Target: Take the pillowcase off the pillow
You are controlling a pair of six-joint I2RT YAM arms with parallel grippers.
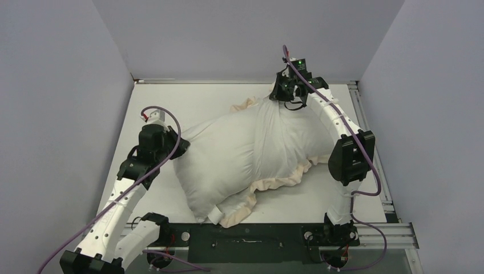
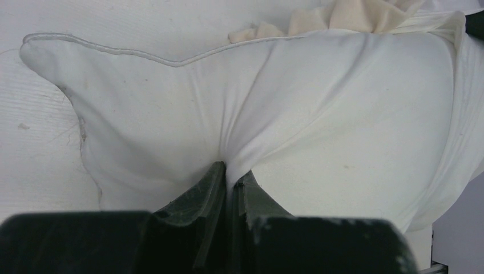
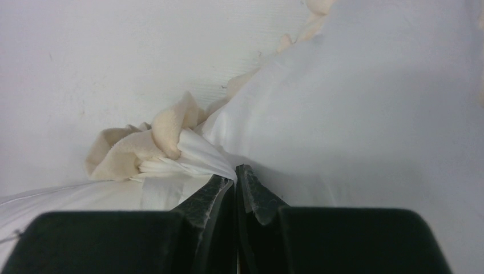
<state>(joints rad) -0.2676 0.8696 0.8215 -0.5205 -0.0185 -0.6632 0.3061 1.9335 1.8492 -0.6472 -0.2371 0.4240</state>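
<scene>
Top external view: one pillow (image 1: 220, 162) lies slantwise on the surface (image 1: 171, 103), and one pillowcase (image 1: 291, 134) is the only container here. The pillow's far right part sits inside it. The near left part bulges out bare. The pillowcase shows its white face, drawn tight like a band across the pillow. Its cream frill (image 1: 279, 180) spills out along the pillow's right side, under the pillow's near end and at the pillow's far edge. One small white tag (image 1: 214, 216) sticks out at the pillow's near end; any print on it is too small to read.

Two arms reach in, one at each side of the pillow. The left arm (image 1: 131, 188) meets the pillow's left side. In the left wrist view the left jaws are together, clamped on a pinch of the pillow's bare cotton, and creases fan out from the pinch. A piped seam (image 2: 114, 51) runs along the pillow's edge beyond the pinch. The band of the pillowcase crosses the pillow to the right of it.

The right arm (image 1: 331, 117) bends over the pillow's far right end. In the right wrist view the right jaws are together, gripping a bunch of the pillowcase's white fabric just beside the frill.
</scene>
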